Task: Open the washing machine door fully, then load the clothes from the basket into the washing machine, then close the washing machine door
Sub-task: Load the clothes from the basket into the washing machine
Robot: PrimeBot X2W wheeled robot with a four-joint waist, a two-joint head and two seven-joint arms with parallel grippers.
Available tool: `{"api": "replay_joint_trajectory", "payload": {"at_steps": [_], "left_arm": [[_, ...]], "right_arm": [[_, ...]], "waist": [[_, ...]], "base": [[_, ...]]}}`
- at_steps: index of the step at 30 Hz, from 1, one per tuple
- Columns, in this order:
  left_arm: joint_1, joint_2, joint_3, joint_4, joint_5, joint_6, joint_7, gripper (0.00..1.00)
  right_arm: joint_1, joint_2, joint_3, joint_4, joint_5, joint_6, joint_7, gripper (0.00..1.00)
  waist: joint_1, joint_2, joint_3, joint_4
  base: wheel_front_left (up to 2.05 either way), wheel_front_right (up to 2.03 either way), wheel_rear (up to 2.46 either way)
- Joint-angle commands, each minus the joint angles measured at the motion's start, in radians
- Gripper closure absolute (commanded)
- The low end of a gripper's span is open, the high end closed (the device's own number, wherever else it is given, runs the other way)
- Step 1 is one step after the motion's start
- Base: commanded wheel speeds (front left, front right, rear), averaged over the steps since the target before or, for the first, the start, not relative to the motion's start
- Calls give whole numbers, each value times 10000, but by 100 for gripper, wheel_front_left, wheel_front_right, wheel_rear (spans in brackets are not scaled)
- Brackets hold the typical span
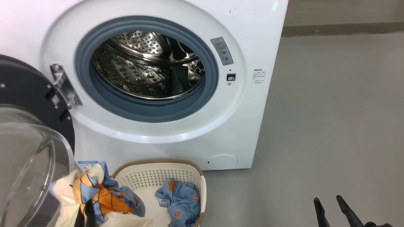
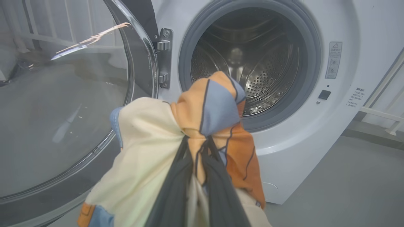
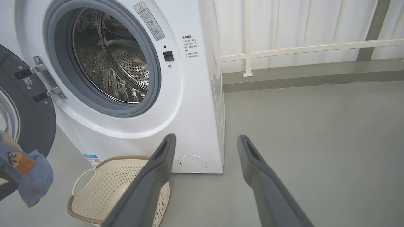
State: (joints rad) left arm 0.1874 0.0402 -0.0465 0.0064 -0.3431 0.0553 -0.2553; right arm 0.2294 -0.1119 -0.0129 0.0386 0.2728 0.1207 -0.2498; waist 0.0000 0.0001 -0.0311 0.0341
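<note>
The washing machine (image 1: 252, 47) stands with its door (image 1: 28, 94) swung wide to the left, steel drum (image 1: 148, 66) exposed. My left gripper (image 2: 197, 146) is shut on a cream, orange and blue garment (image 2: 151, 142), held up in front of the drum opening and beside the door's glass bowl (image 2: 63, 110). In the head view that garment (image 1: 98, 195) hangs at the basket's left side. A blue printed piece of clothes (image 1: 180, 198) lies in the basket (image 1: 157, 176) below the machine. My right gripper (image 3: 205, 140) is open and empty, over the floor to the right.
Grey floor (image 1: 331, 110) stretches to the right of the machine. A white railing (image 3: 300, 47) and a low kerb run along the back wall. The open door's glass bowl (image 1: 25, 164) juts out at the lower left, close to my left arm.
</note>
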Motion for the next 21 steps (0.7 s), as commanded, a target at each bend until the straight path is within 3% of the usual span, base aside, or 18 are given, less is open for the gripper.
{"api": "replay_joint_trajectory", "payload": {"at_steps": [1, 21], "left_arm": [[-138, 101, 370, -336, 95, -57, -64, 100], [-356, 101, 63, -915, 5, -202, -64, 100]], "right_arm": [[-105, -136, 238, -240, -141, 100, -120, 0], [-221, 65, 345, -274, -198, 100, -120, 0]], "waist": [[0, -1, -98, 38], [0, -1, 165, -302]], "base": [[0, 0, 0], [0, 0, 0]]}}
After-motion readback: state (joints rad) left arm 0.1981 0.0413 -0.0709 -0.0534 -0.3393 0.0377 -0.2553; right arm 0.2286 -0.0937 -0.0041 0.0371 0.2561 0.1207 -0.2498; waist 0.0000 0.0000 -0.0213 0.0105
